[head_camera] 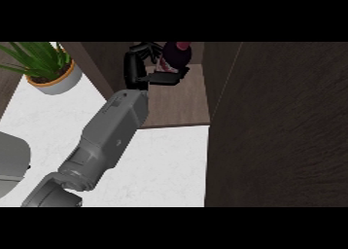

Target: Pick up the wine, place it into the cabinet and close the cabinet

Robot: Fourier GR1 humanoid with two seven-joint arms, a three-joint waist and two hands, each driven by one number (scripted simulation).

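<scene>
The wine bottle (178, 52) is dark with a reddish top and leans to the right in the open cabinet, over its brown shelf (178, 104). My left hand (145, 63) reaches in from the lower left. Its fingers and thumb are curled round the bottle, leaving much of it in view. The cabinet door (291, 126) is a large dark wood panel standing open across the right side of the view. My right hand does not show.
A potted green plant (49, 73) in a white pot stands at the back left on the white counter (163, 160). A grey rounded appliance (3, 168) sits at the left edge. The cabinet's dark side wall (98, 61) rises left of my forearm.
</scene>
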